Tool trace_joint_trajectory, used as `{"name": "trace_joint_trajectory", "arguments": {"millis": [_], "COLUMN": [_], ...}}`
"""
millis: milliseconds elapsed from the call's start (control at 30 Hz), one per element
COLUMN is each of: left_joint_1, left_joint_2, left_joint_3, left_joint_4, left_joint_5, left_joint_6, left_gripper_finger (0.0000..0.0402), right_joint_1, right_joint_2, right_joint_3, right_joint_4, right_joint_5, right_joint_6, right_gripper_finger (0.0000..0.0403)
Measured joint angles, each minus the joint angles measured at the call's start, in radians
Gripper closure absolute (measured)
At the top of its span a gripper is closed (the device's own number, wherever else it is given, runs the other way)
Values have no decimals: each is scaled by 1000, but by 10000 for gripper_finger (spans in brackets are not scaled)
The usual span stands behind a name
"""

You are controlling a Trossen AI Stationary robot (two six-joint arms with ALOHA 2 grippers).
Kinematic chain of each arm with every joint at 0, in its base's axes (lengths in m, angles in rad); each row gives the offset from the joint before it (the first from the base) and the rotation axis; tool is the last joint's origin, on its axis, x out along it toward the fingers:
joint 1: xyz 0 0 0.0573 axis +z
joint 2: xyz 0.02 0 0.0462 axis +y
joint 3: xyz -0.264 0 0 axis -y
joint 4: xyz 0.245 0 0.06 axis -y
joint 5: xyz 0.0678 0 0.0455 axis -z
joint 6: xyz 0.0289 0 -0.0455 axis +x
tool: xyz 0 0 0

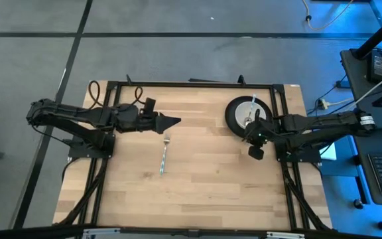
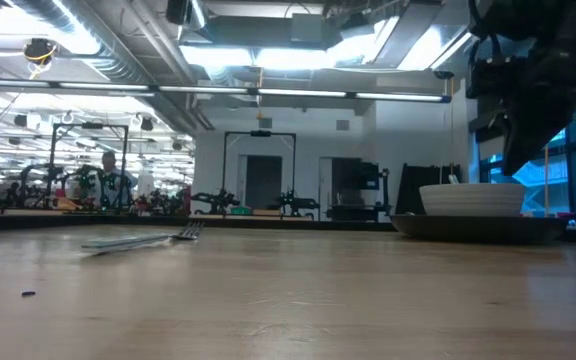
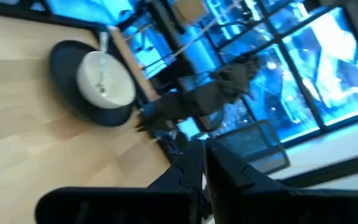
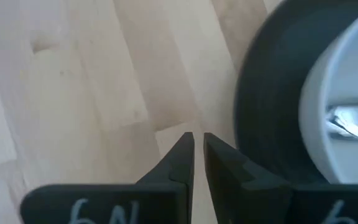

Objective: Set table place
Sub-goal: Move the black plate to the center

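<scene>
A black plate lies at the table's far right with a white bowl standing on it. A silver spoon lies in the bowl, its handle over the far rim. A silver fork lies flat at mid-table, tines toward the far edge. My left gripper hangs shut and level above the table, just beyond the fork's tines, pointing toward the plate. My right gripper points steeply down beside the plate's near-left rim. Its fingers are all but together, with nothing between them.
Bare wood lies between the fork and the plate and along the near edge. Black frame rails edge the table. Both arm bases stand at the table's sides. A person is far off in the room behind.
</scene>
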Motion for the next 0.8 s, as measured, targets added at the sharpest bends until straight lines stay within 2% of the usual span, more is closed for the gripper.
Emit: {"name": "trace_joint_trajectory", "arguments": {"millis": [233,367,567,800], "left_joint_1": [-16,-4,20,67], "left_joint_2": [0,0,0,0], "left_joint_3": [0,0,-1,-1], "left_joint_4": [46,45,40,40], "left_joint_5": [-4,41,76,82], "left_joint_6": [95,151,245,257], "left_gripper_finger": [400,400,381,356], "right_joint_1": [-28,-60,-100,-144], "right_joint_2": [44,81,122,129], "right_joint_3": [-79,-103,-104,-104], "right_joint_4": [181,218,266,309], "right_joint_5": [-20,-19,-19,2], "right_joint_6": [-3,-19,-31,-55], "right_gripper_finger": [363,364,364,364]}}
